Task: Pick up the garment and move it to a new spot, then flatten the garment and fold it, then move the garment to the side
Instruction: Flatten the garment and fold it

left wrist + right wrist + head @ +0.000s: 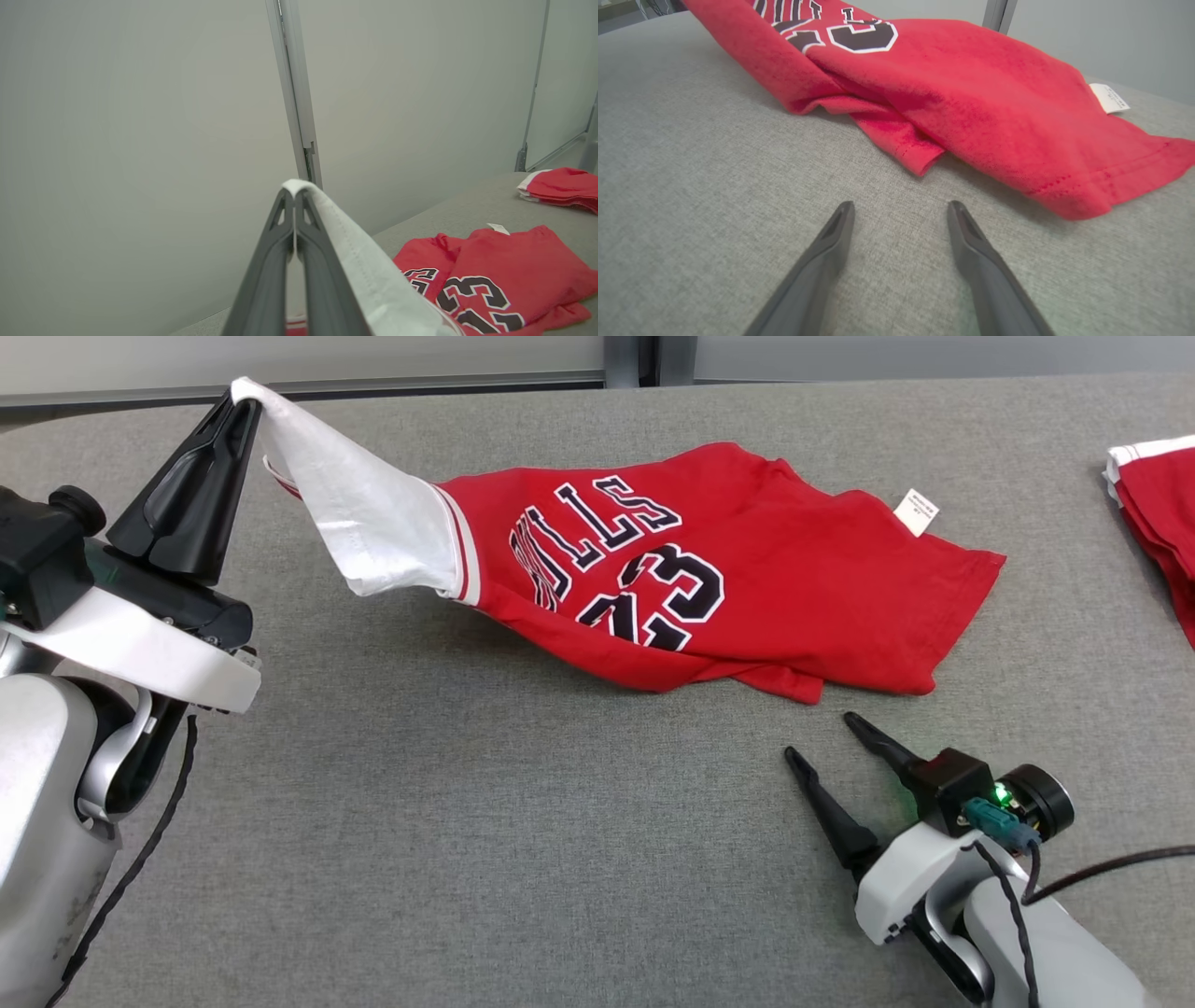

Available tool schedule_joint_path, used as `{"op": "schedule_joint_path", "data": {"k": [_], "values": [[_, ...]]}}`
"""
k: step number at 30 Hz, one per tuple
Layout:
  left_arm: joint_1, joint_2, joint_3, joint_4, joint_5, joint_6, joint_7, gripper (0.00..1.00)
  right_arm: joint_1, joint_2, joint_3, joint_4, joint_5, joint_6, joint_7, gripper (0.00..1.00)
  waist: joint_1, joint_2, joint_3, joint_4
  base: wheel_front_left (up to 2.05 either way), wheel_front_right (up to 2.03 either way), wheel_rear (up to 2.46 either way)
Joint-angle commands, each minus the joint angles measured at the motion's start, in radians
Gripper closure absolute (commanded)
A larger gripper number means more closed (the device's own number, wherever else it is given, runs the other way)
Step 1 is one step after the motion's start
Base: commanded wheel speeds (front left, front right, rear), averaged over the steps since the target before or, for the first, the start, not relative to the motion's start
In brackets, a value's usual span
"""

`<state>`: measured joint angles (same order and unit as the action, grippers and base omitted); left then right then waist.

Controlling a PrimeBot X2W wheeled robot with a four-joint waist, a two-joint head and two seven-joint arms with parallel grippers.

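Head view: the garment [747, 607], seemingly limp and light, sprawls mid-tabletop [448, 840], its white sleeve [364, 523] pinched in the left gripper [241, 406] jaws, while the right gripper [821, 735], jaws spread, waits near the loose hem [784, 686], likely the best hold.

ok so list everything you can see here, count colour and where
short-sleeved jersey: one, red with a white sleeve and black lettering and number 23, crumpled mid-table, sleeve end held up
care label: one, white, at the jersey's far right edge
folded cloth stack: one, red with white trim, at the table's right edge
fabric-covered table: one, grey, under everything
metal post: one, grey, between pale wall panels behind the table
left gripper: one, dark fingers, shut on the white sleeve, up at the left
right gripper: one, dark fingers, open and empty, just short of the jersey's near hem
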<state>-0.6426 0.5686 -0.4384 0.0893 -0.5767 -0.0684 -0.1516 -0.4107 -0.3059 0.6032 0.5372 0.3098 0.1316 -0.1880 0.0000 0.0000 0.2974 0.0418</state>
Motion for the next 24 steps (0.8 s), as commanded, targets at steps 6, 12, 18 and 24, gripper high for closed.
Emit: {"op": "schedule_joint_path", "data": {"k": [6,12,18,24], "values": [[-0.013,0.002,-0.005,-0.003,-0.007,0.000,-0.003,1.00,-0.068,0.056,-0.020,0.126,-0.038,-0.002,-0.049,0.02,0.0000,0.0000,0.019,0.008,0.00,0.00,0.00],[-0.012,0.005,-0.007,-0.004,-0.012,0.002,-0.002,1.00,-0.121,0.097,-0.025,0.199,-0.057,-0.002,-0.071,0.54,0.0000,0.0000,0.037,0.014,0.00,0.00,0.00],[-0.014,0.010,-0.007,-0.001,-0.013,0.005,-0.007,1.00,-0.153,0.099,-0.037,0.182,-0.087,-0.002,-0.075,1.00,0.0000,0.0000,0.047,0.015,0.00,0.00,0.00],[0.001,0.024,0.007,0.004,-0.012,0.016,-0.027,1.00,-0.102,0.054,-0.100,0.018,-0.113,-0.002,-0.076,1.00,0.0000,0.0000,0.008,-0.007,0.00,0.00,0.00]]}}
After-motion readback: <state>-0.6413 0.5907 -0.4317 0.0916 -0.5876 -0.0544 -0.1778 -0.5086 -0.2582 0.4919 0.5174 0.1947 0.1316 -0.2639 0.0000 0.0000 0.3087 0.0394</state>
